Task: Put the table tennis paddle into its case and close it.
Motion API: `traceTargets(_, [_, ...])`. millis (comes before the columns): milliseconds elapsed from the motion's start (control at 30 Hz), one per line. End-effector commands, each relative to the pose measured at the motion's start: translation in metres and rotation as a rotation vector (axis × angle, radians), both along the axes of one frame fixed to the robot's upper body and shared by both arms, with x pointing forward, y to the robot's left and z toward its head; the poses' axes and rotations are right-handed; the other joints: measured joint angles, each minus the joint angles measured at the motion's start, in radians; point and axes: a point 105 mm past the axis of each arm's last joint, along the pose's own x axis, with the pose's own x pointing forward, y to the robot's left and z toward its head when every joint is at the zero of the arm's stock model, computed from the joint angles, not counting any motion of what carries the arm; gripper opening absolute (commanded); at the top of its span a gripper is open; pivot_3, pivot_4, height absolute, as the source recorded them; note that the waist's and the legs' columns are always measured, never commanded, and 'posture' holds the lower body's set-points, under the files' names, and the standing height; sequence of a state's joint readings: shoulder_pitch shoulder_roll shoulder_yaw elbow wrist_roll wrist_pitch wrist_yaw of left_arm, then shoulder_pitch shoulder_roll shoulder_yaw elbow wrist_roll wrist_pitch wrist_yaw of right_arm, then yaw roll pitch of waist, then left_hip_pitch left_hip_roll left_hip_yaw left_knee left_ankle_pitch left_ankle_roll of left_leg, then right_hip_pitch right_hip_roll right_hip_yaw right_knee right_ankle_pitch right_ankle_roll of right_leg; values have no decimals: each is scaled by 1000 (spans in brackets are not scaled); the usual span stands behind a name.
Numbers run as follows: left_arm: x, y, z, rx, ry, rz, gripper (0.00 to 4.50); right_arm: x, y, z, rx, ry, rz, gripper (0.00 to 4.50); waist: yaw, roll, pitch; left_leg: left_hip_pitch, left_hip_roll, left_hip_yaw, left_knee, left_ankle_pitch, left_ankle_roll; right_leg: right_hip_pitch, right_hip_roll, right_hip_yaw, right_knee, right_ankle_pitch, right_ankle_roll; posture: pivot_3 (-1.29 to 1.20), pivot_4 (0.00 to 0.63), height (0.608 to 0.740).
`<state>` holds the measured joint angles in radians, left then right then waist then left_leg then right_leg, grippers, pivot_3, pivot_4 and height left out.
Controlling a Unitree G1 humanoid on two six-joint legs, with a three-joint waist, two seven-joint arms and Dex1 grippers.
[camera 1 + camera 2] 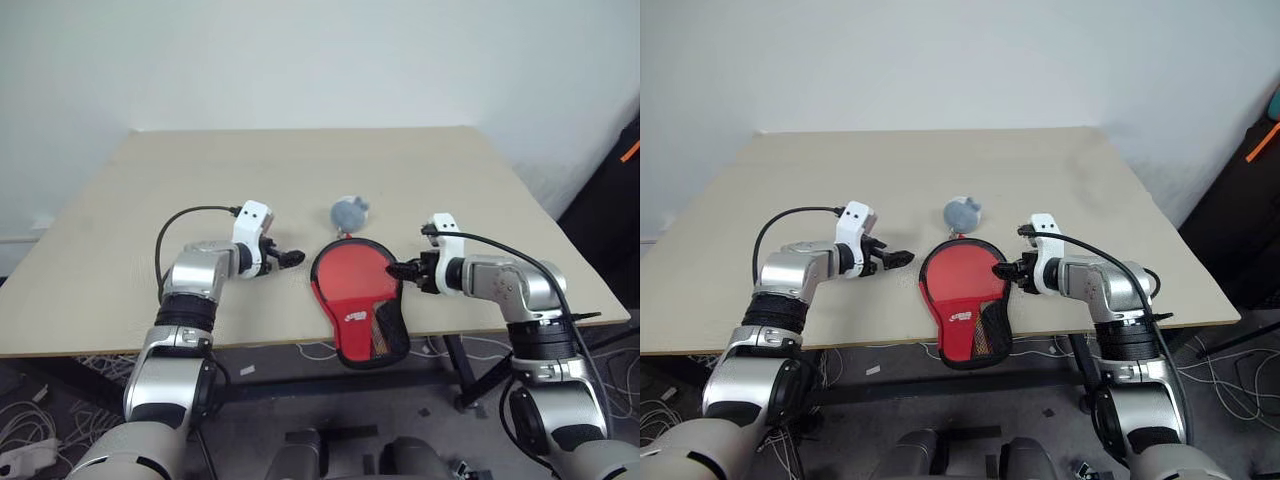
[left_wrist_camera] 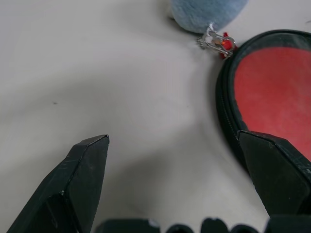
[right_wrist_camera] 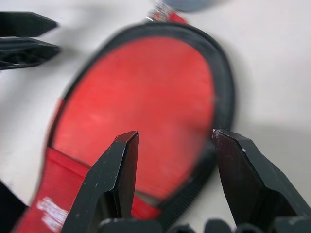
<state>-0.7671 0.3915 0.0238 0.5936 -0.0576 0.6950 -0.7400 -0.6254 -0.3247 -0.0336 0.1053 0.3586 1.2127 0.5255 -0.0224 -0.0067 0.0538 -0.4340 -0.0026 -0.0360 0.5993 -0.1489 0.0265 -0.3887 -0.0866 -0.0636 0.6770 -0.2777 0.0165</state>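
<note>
Pale wooden table [image 1: 300, 180] against a white wall. Lying near its front edge: black-rimmed case [image 1: 355, 300] with red showing inside, narrow end overhanging the edge. Just beyond, a short gap from the case's rim, small grey-white soft ball [image 1: 349, 213].

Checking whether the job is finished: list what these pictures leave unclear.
- Zip of the case: too small in the eye views to tell whether it is fully closed.
- Paddle handle: masked by the case's red logo panel.
- Grey ball: cut off by the left wrist view's edge.
- Case's handle end: cut off in the right wrist view, partly behind the right gripper.

silver arms [image 1: 195, 275], black claws, cables
</note>
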Motion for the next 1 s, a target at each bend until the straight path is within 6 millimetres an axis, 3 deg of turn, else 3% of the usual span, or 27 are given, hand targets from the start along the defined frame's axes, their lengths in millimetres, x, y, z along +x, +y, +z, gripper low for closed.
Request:
traceTargets(33, [3, -5, 13, -8, -47, -14, 4500, -2, -13, -1, 17, 33, -38, 2609, 0, 0, 0, 0, -1, 0, 0, 0, 0, 0, 0, 0, 0, 0, 0, 0, 0, 722])
traceTargets(333, [-1, -21, 22, -57, -69, -82, 4500, -13, -3, -15, 48, 141, -11, 2609, 0, -1, 0, 0, -2, 1, 0, 3, 4, 1, 1, 2, 0, 0, 0, 0, 0, 722])
traceTargets(733, [-3, -18, 19, -50, -56, -75, 4500, -17, 20, -4, 144, 175, 29, 2609, -1, -1, 0, 0, -3, 1, 1, 3, 5, 0, 3, 3, 1, 0, 0, 0, 0, 722])
traceTargets(1000, [-3, -17, 16, -50, -44, -66, 4500, -13, 13, -2, 161, 196, -7, 2609, -1, -1, 0, 0, -3, 2, 2, 3, 5, 1, 2, 3, 1, 0, 0, 0, 0, 722])
